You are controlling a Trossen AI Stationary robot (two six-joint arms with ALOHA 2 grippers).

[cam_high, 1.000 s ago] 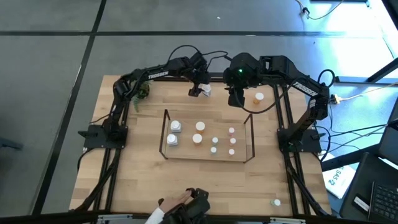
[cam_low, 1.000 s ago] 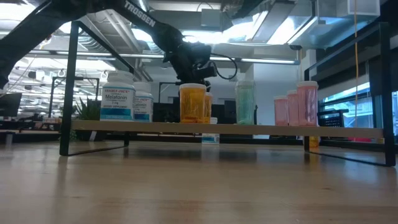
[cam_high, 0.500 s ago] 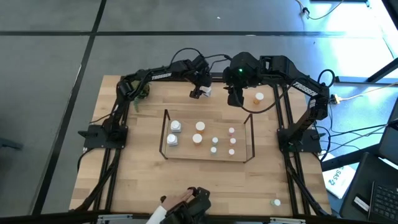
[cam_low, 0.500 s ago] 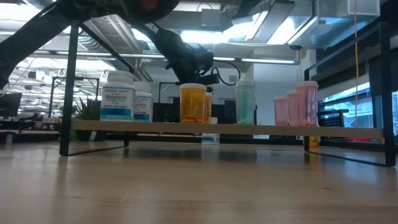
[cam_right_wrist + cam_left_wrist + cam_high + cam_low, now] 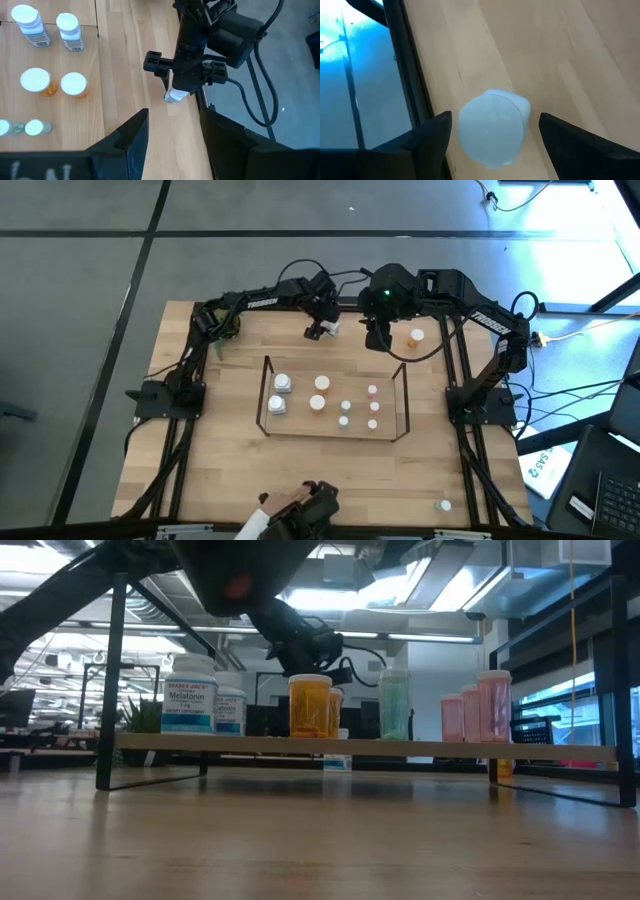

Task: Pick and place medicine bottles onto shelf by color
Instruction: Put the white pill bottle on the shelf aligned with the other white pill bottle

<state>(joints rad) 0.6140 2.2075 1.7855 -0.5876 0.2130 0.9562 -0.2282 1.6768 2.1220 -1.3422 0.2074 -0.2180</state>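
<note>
My left claw (image 5: pixel 490 137) hangs tilted over the small white-capped white medicine bottle (image 5: pixel 492 127) standing upright on the wooden counter (image 5: pixel 230 450) behind the black wire shelf (image 5: pixel 335 435); my fingers (image 5: pixel 432 135) stand apart, flanking its cap, axis slanted

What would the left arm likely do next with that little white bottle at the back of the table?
Probably close its fingers on the white bottle: the left gripper is over it, fingers open either side, cap between them, and it isn't on the shelf yet.
</note>
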